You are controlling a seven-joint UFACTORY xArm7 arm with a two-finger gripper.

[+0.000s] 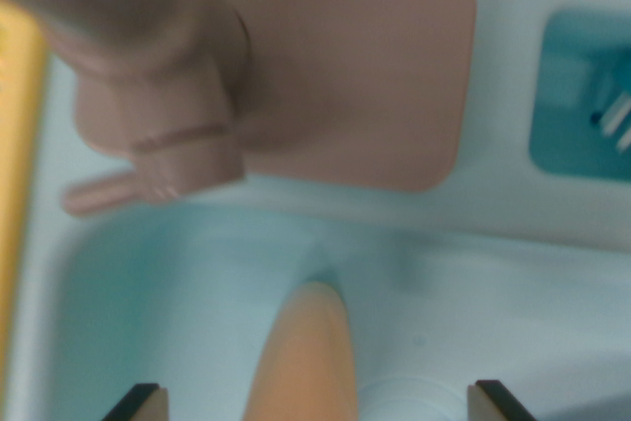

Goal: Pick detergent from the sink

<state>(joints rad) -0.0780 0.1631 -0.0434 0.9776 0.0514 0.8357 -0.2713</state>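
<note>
orange detergent bottle (304, 357) stood in the pale sink (148, 293), between the spread fingertips (138, 401) of my hand (315, 403), released, below the pink faucet (158, 86).

whole frame was blurred | detergent (304, 357) was cut off by the bottom edge, no label readable | hand (315, 401) was seen only as two fingertips at the bottom edge | faucet (148, 76) was cropped at top left | teal compartment (582, 96) was cut by the right edge
</note>
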